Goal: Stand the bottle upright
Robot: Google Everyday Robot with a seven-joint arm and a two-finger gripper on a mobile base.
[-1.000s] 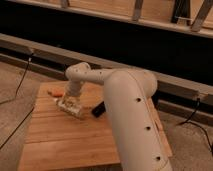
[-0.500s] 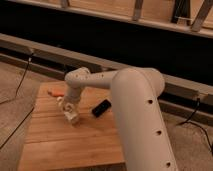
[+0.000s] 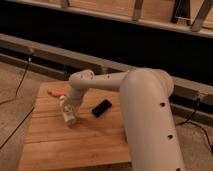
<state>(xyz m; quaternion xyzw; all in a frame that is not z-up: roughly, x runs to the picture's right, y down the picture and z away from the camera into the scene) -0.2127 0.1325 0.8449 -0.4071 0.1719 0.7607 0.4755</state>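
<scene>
The bottle (image 3: 67, 111) is small and pale with a white label. It is on the left part of the wooden table (image 3: 75, 140), leaning a little. My white arm reaches down from the right, and my gripper (image 3: 70, 104) is at the bottle's upper part, right against it. The arm's wrist covers the fingers.
A flat black slab (image 3: 102, 108) lies on the table just right of the bottle. A thin orange stick (image 3: 56, 93) lies at the back left of the table. A dark rail and wall run behind the table. Cables lie on the floor to the left.
My arm has shifted toward the table's front and right, carrying the gripper and bottle a little forward. The black slab, visible a second ago, still shows beside the bottle.
</scene>
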